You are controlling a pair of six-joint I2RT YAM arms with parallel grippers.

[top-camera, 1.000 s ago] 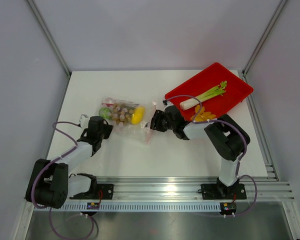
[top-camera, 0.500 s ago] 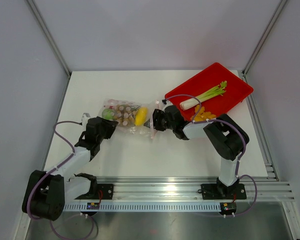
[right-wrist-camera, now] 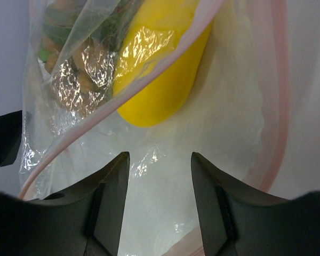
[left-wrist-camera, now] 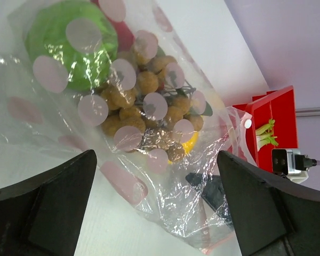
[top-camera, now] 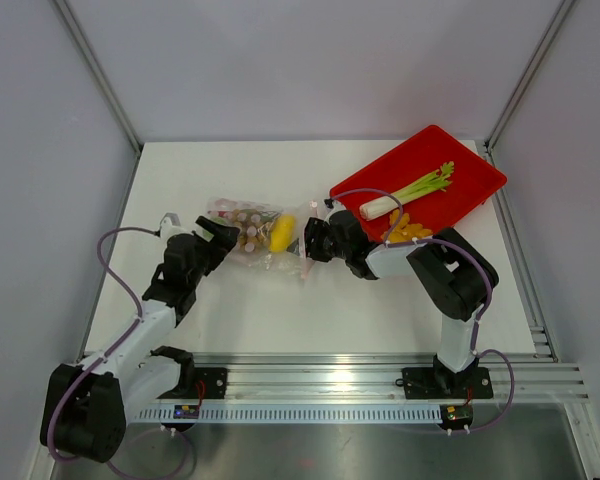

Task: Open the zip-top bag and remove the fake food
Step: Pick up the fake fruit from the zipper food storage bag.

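The zip-top bag (top-camera: pixel 252 232) lies on the white table between both arms, its pink zip strip (right-wrist-camera: pixel 149 72) pulled apart at the right end. Inside it are a green round fruit (left-wrist-camera: pixel 69 45), tan balls (left-wrist-camera: pixel 144 101) and a yellow piece (right-wrist-camera: pixel 160 69) close to the mouth. My left gripper (top-camera: pixel 220 240) is open at the bag's closed left end, its fingers (left-wrist-camera: pixel 48 208) raised above the film without pinching it. My right gripper (right-wrist-camera: pixel 160 157) is open in the bag's mouth, its tips just short of the yellow piece.
A red tray (top-camera: pixel 460 165) stands at the back right, holding a green celery stalk (top-camera: pixel 410 190) and orange pieces (top-camera: pixel 408 228). The tray sits just behind my right forearm. Grey walls enclose the table on three sides.
My left gripper went from shut on the bag's left end to wide open, letting it go. The bag and its yellow piece slid slightly right. The right jaws widened a little.
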